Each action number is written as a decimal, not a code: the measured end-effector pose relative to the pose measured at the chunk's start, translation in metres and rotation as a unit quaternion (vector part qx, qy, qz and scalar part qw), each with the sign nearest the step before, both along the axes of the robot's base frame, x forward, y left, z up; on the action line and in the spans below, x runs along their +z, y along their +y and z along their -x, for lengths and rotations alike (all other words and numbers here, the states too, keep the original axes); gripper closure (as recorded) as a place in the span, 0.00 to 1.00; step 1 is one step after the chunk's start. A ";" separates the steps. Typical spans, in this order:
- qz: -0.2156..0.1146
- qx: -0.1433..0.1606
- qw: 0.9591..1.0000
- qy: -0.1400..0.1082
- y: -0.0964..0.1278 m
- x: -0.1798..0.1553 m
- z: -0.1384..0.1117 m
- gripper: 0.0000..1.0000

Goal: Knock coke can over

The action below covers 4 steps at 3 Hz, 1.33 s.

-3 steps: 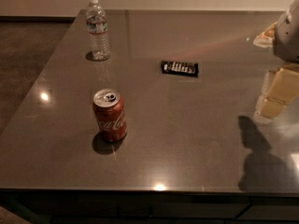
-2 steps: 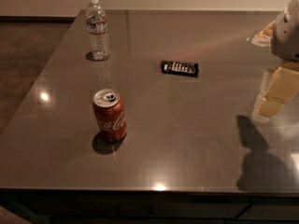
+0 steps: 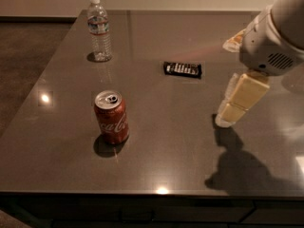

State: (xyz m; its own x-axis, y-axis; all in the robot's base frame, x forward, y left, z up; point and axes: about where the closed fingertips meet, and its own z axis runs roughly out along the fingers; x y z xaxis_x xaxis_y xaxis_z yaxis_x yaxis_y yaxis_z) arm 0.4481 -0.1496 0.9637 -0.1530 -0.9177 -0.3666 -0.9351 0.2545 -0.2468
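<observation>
The coke can (image 3: 111, 116) is red with white script and a silver top. It stands upright on the grey table (image 3: 166, 141), front left of the middle. My gripper (image 3: 225, 117) hangs from the white arm (image 3: 273, 37) at the right, pointing down and left, well above the tabletop. It is well to the right of the can and does not touch it. It holds nothing.
A clear plastic water bottle (image 3: 99, 30) stands upright at the far left of the table. A dark flat snack wrapper (image 3: 183, 69) lies near the middle back. The table's front edge runs along the bottom, and the floor lies to the left.
The arm and gripper have moved left, toward the can. The can, bottle and wrapper have not moved.
</observation>
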 end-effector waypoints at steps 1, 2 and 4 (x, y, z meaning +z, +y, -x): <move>-0.068 0.025 0.997 -0.010 0.055 -0.027 -0.005 0.00; -0.106 0.036 0.994 -0.007 0.083 -0.045 -0.007 0.00; -0.170 0.042 0.985 0.005 0.135 -0.061 -0.005 0.00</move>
State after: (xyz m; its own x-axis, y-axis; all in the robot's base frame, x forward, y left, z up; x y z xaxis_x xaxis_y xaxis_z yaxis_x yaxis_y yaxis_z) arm 0.4532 -0.0146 0.9027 -0.0875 -0.7522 -0.6531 -0.9584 0.2424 -0.1509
